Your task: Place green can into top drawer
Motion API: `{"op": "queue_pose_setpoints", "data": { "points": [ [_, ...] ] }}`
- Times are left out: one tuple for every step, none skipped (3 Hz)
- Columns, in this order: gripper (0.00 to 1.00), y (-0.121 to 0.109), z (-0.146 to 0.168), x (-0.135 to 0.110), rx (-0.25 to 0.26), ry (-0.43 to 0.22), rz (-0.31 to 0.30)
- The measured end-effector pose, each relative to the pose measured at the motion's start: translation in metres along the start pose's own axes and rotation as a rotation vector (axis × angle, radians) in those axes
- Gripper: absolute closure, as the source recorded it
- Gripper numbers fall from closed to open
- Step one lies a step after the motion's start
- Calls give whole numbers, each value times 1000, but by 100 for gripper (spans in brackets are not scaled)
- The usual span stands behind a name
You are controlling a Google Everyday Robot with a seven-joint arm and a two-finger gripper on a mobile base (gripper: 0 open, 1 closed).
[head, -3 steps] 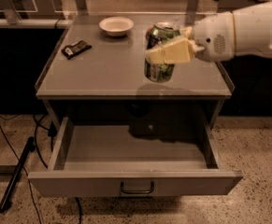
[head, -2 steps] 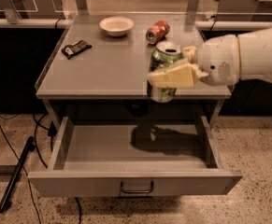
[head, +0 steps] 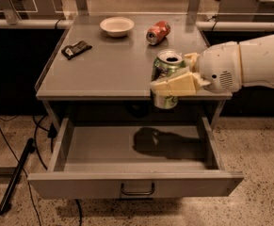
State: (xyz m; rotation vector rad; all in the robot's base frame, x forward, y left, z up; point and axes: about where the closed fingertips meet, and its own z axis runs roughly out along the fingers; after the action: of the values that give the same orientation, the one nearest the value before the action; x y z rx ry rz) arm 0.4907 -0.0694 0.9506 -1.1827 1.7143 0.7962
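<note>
The green can [head: 166,68] is upright, silver top showing, held in my gripper [head: 176,83], which comes in from the right on a white arm. Its cream fingers [head: 174,84] are shut on the can's sides. The can hangs in front of the table's front edge, above the open top drawer [head: 132,182]. The drawer is pulled far out, wide and shallow, with a small bar handle [head: 137,190] at its front centre. The can's shadow falls on the drawer floor.
On the grey table top [head: 113,65] lie a red can [head: 157,32] on its side, a white bowl [head: 116,26] and a dark snack packet [head: 76,49]. A black pole [head: 15,177] and cables lie on the floor at the left.
My gripper has carried the green can forward and down, from over the table's right side to past its front edge, above the open drawer.
</note>
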Motion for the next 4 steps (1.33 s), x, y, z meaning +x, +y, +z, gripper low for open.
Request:
{"op": "queue_pose_setpoints", "data": {
  "points": [
    [100,2,11,36,7,46,-46],
    [100,7,34,94,-10,69,-81],
    [100,15,53,149,-32,59,-94],
    [100,16,56,155,-35,61,-96]
  ]
}}
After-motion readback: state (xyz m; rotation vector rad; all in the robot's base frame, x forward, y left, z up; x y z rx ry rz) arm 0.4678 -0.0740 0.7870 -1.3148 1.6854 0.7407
